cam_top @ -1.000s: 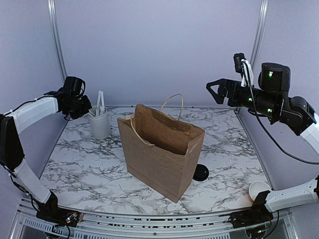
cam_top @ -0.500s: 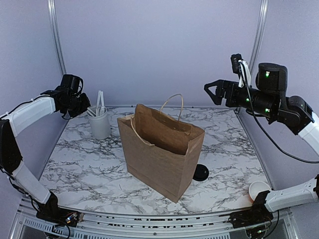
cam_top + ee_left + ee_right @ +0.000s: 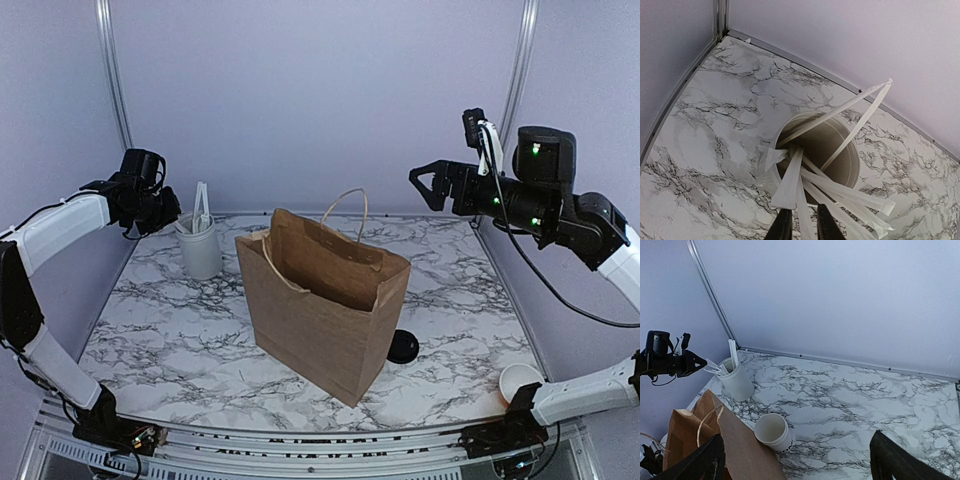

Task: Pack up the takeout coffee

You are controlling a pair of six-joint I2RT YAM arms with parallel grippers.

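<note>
Since a second ago your left claw has drawn slightly up and back, and your right claw has edged a touch toward the left claw's side; nothing on the counter has shifted. A white holder sits just ahead of and below the left claw's fingertips. Those fingers stand narrowly apart, with the end of one paper-wrapped straw lying in the gap; you cannot tell whether it is pinched or merely passing between.

The right claw hangs high and spread wide, holding nothing. Below and ahead of it stands an open brown paper bag; a lidless white cup is just beside the bag, and a loose black lid lies at the bag's foot on the side nearer this claw.

The takeout coffee, lidded, shows in no view; it may sit inside the bag or behind it, and that cannot be told.

The step in hand looks like fetching a straw to go with the drink. Next you would need a firm pinch on one wrapper, a straight lift clear of the others, then a carry across to the bag's mouth.
</note>
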